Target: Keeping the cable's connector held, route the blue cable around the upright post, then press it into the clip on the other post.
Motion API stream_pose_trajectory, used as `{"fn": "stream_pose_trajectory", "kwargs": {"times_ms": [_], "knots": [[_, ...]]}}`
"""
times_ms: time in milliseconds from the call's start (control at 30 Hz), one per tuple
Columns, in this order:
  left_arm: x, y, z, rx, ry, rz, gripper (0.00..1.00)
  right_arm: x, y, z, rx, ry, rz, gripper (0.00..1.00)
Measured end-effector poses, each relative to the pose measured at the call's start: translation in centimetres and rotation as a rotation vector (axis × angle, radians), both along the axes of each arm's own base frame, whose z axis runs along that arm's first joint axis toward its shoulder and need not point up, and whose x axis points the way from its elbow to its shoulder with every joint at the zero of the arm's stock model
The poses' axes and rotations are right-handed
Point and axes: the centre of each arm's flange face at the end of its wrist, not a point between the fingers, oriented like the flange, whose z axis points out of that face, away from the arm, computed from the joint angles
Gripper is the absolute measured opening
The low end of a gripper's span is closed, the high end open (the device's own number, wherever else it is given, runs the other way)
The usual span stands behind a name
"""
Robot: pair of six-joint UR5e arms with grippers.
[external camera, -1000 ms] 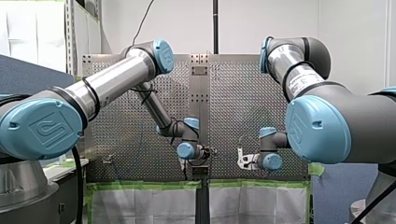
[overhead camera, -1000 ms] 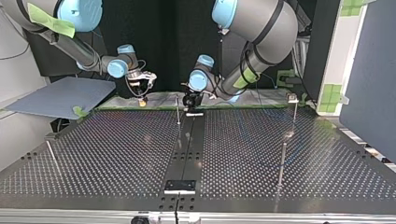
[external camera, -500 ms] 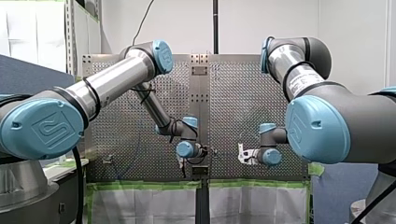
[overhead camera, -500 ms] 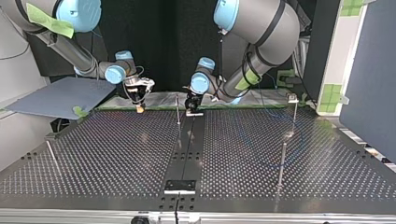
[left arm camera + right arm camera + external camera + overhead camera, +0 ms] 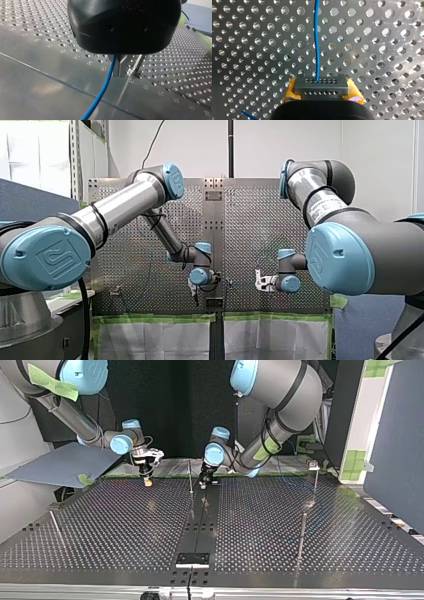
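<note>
While right pincer (image 5: 321,84) clamps connector (image 5: 322,88), left pincer (image 5: 120,71) — narrow — pinches the blue cable (image 5: 101,90).

The perforated table (image 5: 125,525) carries thin upright posts (image 5: 190,479) and a dark centre strip (image 5: 201,525).

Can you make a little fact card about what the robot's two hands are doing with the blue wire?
My right gripper: yellow pads shut on the connector
Blue cable: leaves the connector over the perforated table
My left gripper: metal fingers together, cable alongside, next to the upright post
Clip post: at the top view's right, away from both grippers
</note>
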Motion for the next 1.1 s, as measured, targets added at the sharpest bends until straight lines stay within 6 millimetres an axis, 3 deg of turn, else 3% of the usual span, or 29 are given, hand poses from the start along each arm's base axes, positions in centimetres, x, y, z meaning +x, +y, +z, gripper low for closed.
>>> {"fn": "stream_pose_trajectory", "kwargs": {"times_ms": [1100], "knots": [[2.1, 1.7, 0.7, -0.003, -0.004, 0.032, 0.0, -0.3, -1.5, 0.9, -0.018, -0.009, -0.006, 0.0]]}}
